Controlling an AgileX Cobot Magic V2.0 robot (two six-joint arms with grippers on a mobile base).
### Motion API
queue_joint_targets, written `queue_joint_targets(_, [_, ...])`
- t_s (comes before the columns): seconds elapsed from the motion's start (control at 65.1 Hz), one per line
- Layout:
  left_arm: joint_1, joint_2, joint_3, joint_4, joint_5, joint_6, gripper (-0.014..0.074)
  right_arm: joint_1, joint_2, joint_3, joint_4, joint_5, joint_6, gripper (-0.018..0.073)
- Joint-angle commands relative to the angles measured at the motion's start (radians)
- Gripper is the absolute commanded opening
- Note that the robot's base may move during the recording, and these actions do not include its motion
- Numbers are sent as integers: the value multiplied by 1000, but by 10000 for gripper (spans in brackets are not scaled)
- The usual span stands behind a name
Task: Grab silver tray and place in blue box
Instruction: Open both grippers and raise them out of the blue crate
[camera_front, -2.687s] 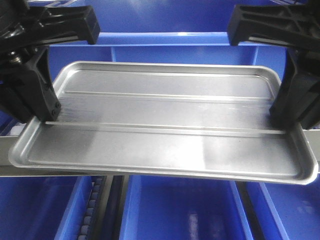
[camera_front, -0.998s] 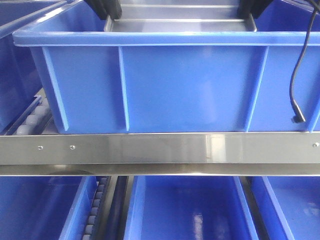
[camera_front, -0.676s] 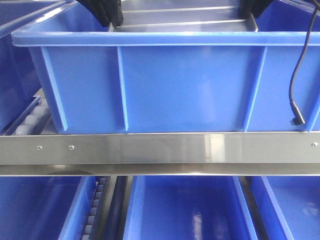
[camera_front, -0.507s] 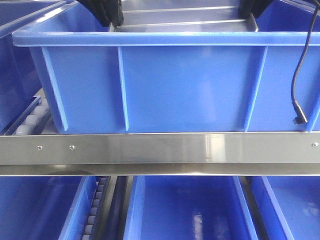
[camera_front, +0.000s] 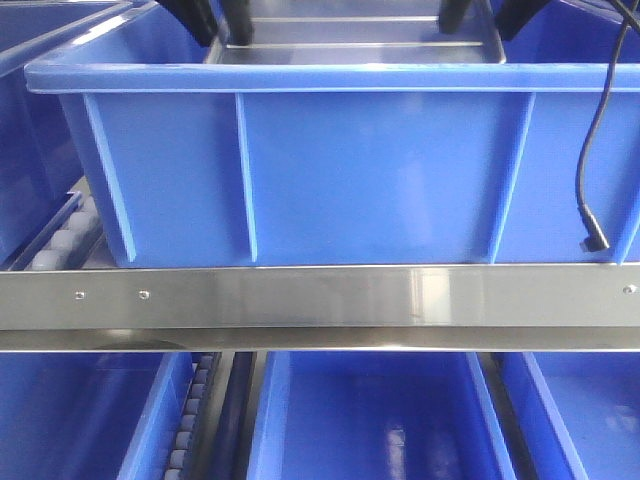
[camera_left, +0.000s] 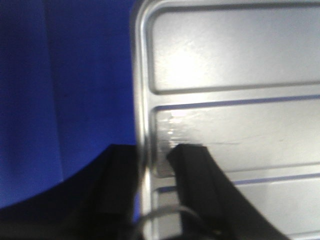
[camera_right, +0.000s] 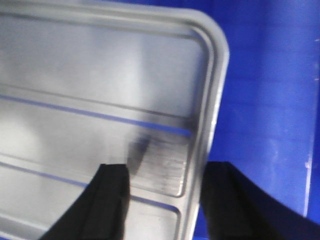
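Front view: the silver tray (camera_front: 360, 45) lies level inside the blue box (camera_front: 330, 170), long axis left-right. Both the left gripper (camera_left: 152, 165) and right gripper (camera_right: 162, 195), clamped earlier, now straddle its end rims with jaws spread.

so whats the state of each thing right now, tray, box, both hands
shiny silver ridged metal tray: inside the box, its rim showing just above the box's front edge
big bright-blue ribbed plastic box: upright on the shelf, holding the tray
left hand: open, fingers either side of the tray's rim, barely apart from it
right hand: open, fingers straddling the tray's rim with clear gaps
black cable: hanging loose at the right of the box
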Motion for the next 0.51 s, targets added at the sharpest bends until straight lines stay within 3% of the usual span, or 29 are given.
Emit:
queue_joint_targets(0.0, [-29, -54, -42, -56, -92, -66, 272, 10, -52, -41, 73, -96, -20, 463])
queue_joint_targets(0.169, [-29, -54, -42, 38, -51, -70, 274, -45, -52, -41, 71, -87, -20, 463])
queue_joint_targets(0.353, [-24, -54, -42, 90, -52, -70, 274, -91, -52, -41, 71, -67, -21, 463])
queue_joint_targets(0.491, [11, -54, -42, 54, -50, -85, 274, -99, -52, -41, 71, -52, -21, 463])
